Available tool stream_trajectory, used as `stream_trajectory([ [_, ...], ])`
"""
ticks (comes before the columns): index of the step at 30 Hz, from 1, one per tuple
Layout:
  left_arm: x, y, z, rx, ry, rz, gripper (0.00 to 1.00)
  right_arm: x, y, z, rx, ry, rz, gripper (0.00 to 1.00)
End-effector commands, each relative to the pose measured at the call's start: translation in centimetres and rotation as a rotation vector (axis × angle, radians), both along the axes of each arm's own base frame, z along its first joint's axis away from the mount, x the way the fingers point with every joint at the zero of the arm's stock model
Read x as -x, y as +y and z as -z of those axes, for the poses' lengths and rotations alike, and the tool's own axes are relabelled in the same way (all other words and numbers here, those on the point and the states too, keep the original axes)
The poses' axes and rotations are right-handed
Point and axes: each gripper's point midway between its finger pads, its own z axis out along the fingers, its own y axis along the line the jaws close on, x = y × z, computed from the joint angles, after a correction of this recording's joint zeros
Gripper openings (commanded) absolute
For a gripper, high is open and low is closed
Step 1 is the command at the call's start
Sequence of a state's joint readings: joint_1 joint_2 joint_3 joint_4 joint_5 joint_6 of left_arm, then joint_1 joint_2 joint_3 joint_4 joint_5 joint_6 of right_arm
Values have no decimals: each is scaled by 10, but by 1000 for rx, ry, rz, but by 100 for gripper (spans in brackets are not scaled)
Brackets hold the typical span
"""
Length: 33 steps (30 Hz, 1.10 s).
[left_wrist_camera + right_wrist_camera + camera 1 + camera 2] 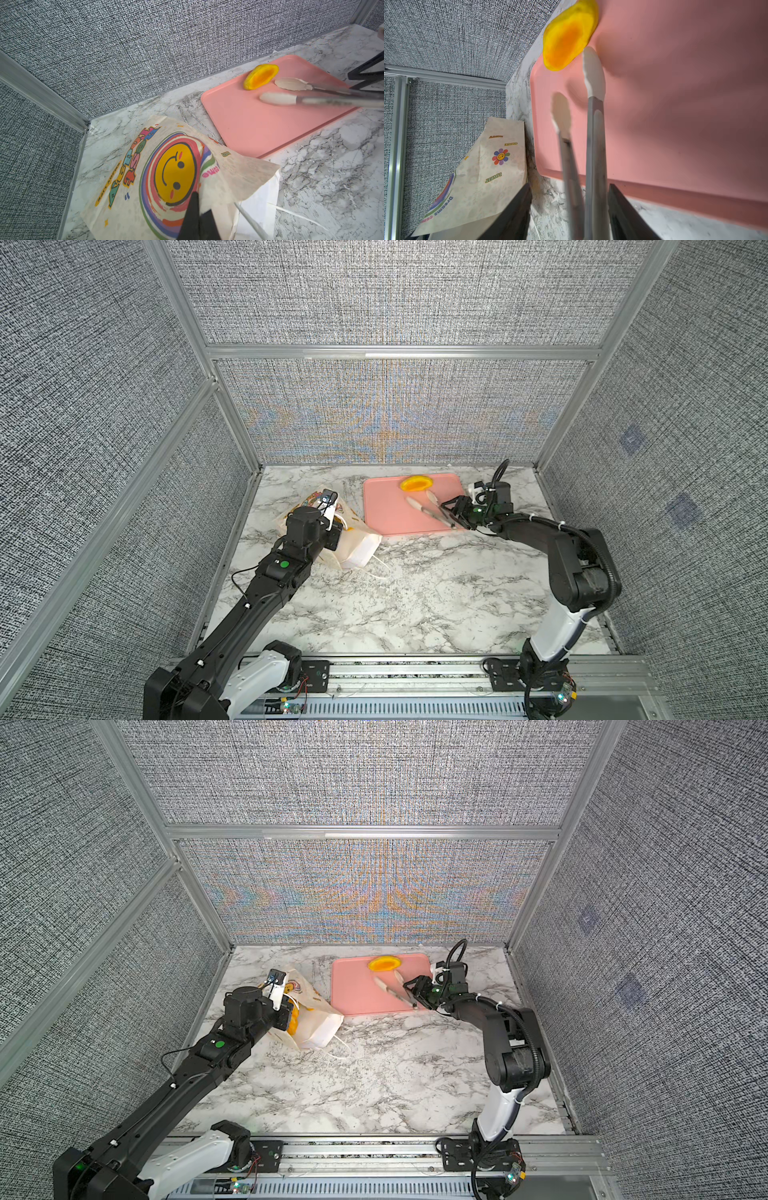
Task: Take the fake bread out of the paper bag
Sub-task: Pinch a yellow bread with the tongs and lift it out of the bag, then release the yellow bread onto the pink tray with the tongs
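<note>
One bun (415,483) out on the tray (390,514), more bread (293,1022) in the bag (359,549).

The bun, yellow with an orange middle, lies at the tray's far edge. In a top view the other bread is only a yellow patch inside the bag's mouth, so how many pieces there are cannot be told. The bag lies on its side on the table (415,593), just left of the tray, with its cord handles trailing on the marble. The left gripper (197,197) is pinched shut on the bag's printed upper panel, beside the smiley print. The right gripper (570,185) grips the tongs (593,124) by their handle end over the tray. The tongs' arms are spread apart, and one white tip is just beside the bun.
</note>
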<state>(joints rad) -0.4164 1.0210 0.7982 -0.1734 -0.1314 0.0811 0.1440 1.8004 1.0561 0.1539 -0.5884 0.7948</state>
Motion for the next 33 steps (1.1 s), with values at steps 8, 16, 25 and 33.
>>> stream_trajectory([
  [8,4,2,8,-2,12,-1,0,27,-9,10,127,48,-67,61],
  [16,7,3,9,9,5,-4,0,48,15,22,431,-17,-384,87],
  [25,9,2,15,19,22,-1,0,56,11,53,841,-98,-535,91],
  [33,11,4,15,18,17,-3,0,46,4,64,915,-131,-551,91],
])
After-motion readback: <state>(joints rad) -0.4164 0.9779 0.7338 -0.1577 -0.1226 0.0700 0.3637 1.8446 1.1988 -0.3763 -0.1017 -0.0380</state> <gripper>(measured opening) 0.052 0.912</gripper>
